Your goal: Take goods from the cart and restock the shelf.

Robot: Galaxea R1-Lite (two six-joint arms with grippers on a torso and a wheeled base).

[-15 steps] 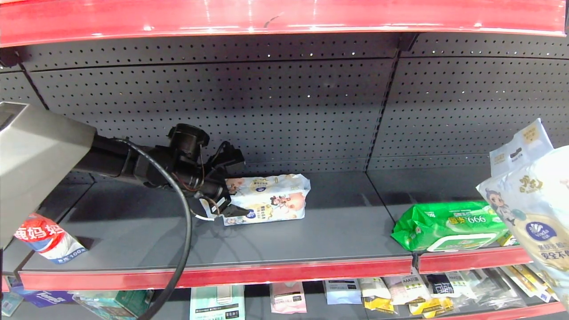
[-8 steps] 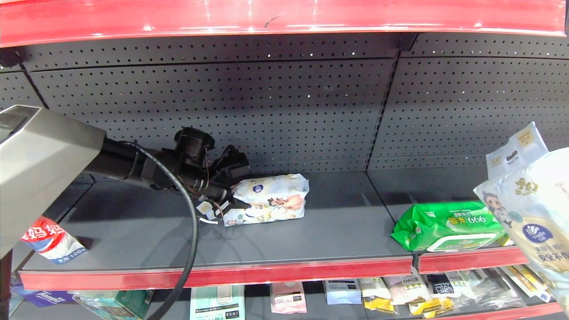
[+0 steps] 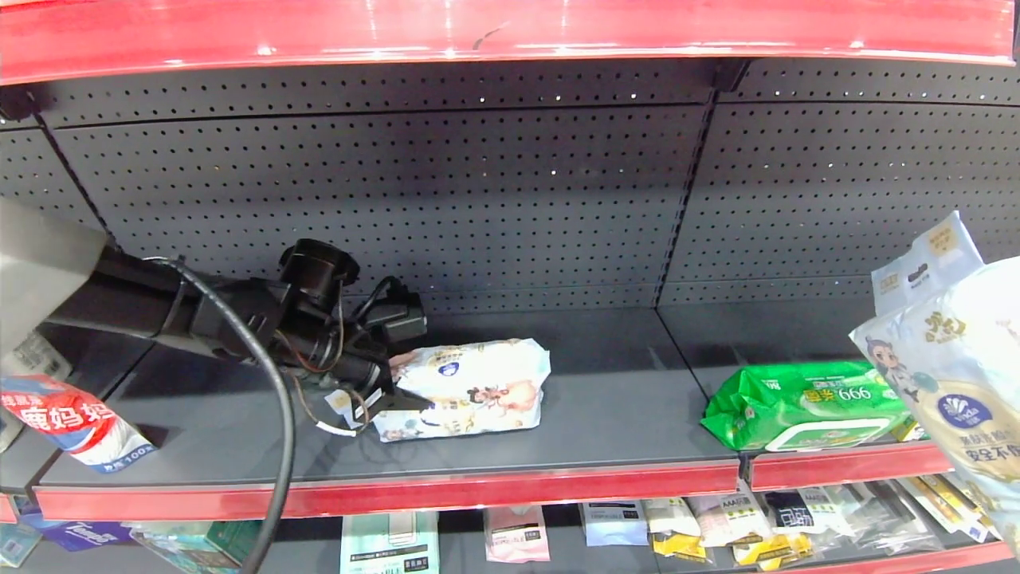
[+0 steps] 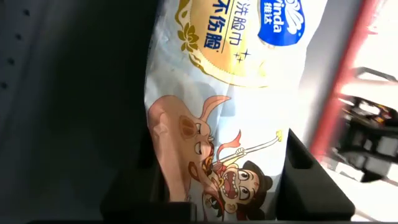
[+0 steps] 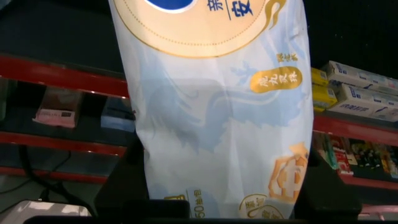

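A white tissue pack (image 3: 470, 387) printed with cartoon figures lies on the grey shelf (image 3: 239, 430), a little left of its middle. My left gripper (image 3: 394, 387) is shut on the pack's left end. The left wrist view has the same tissue pack (image 4: 217, 93) running between the two dark fingers (image 4: 140, 186) of my left gripper (image 4: 221, 174). A second, larger white pack (image 3: 956, 375) hangs in the air at the far right, in front of the shelf. My right gripper (image 5: 224, 186) is shut on this larger pack (image 5: 211, 106).
A green wipes pack (image 3: 805, 402) lies on the right shelf section. A red and white wrapped roll (image 3: 76, 426) stands at the shelf's left front. The pegboard back (image 3: 478, 199) rises behind. Small goods (image 3: 717, 526) fill the lower shelf under the red edge strip (image 3: 382, 490).
My left gripper has drawn back to the left and toward the shelf's front, dragging the cartoon pack with it. The large pack on the right has barely shifted.
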